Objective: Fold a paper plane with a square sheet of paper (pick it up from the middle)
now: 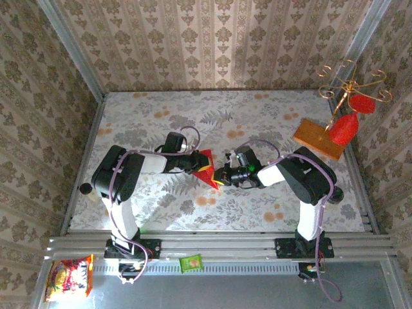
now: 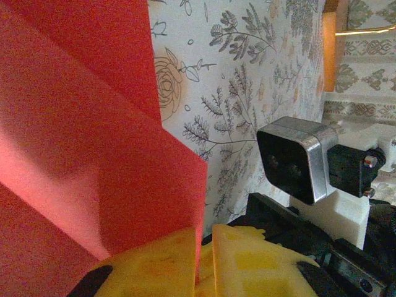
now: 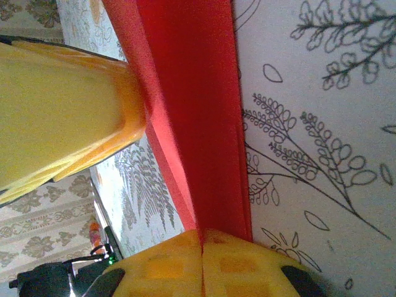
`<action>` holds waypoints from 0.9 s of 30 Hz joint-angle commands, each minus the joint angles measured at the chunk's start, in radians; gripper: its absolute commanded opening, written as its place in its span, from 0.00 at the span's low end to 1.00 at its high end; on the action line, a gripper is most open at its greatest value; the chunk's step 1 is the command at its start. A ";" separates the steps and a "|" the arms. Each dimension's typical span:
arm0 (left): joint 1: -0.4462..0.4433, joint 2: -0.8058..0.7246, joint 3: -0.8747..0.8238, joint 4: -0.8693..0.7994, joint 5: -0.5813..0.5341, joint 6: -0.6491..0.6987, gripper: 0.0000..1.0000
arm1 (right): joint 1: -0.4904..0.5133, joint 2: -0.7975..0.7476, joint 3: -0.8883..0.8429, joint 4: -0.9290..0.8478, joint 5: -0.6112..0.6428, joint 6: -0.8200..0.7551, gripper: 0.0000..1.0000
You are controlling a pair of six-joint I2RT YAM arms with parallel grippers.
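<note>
Top external: left gripper (image 1: 199, 165) part open at red paper, right gripper (image 1: 223, 177) tight on it.

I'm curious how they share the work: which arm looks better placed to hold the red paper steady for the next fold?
Right, probably. The right gripper is shut on the folded red paper across its stacked layers; the left gripper is still part open at it.

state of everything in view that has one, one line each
red paper: folded into layers, pinched by the right gripper
left gripper: jaws part open at the red paper
right gripper: jaws shut on the red paper
wooden board: lying flat at the far right, untouched
red ornament: by the board, untouched
</note>
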 commanded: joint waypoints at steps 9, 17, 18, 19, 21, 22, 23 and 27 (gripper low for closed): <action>0.056 0.001 0.031 -0.001 0.017 0.048 0.15 | -0.017 0.042 -0.017 -0.096 0.030 0.006 0.10; 0.040 0.034 0.045 0.045 0.047 0.036 0.15 | -0.017 0.037 -0.015 -0.108 0.031 0.007 0.11; 0.038 0.037 0.046 0.045 0.047 0.036 0.15 | -0.017 0.039 -0.016 -0.110 0.032 0.007 0.11; 0.038 0.041 0.048 0.043 0.049 0.037 0.15 | -0.017 0.036 -0.015 -0.110 0.033 0.006 0.11; 0.037 0.049 0.045 0.043 0.047 0.037 0.14 | -0.018 0.037 -0.016 -0.110 0.035 0.009 0.11; 0.038 0.055 0.045 0.043 0.045 0.037 0.14 | -0.017 0.036 -0.015 -0.110 0.035 0.009 0.11; 0.038 0.059 0.045 0.042 0.044 0.037 0.14 | -0.017 0.036 -0.015 -0.110 0.036 0.010 0.11; 0.038 0.074 0.045 0.039 0.039 0.036 0.13 | -0.017 0.034 -0.016 -0.110 0.034 0.010 0.12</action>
